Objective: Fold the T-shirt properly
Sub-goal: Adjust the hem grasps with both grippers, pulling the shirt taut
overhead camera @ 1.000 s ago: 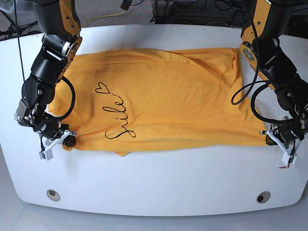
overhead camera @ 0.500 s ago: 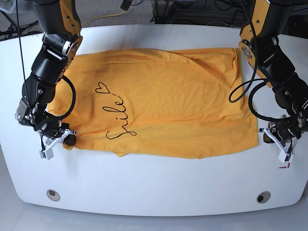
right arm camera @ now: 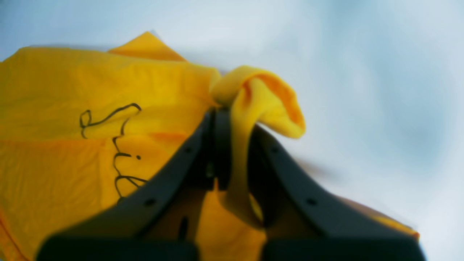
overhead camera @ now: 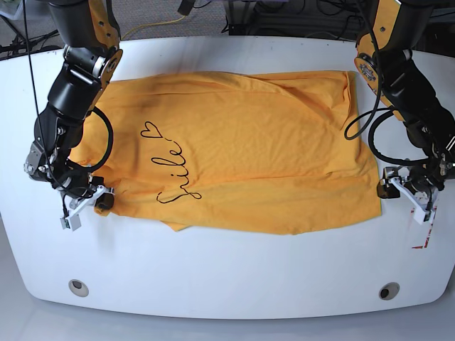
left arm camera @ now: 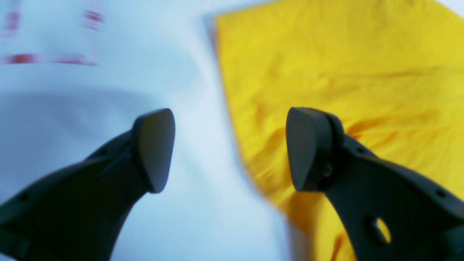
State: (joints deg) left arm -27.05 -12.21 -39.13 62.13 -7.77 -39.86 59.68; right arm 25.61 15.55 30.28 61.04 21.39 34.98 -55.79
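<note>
Right pincer on T-shirt, script perhaps "Smile".

An orange-yellow T-shirt lies spread flat and lightly wrinkled across the middle of a white table, its long side running left to right. Black cursive lettering topped by a small heart marks its left half. The near-left corner is bunched and lifted, and the near edge sags unevenly.
</note>
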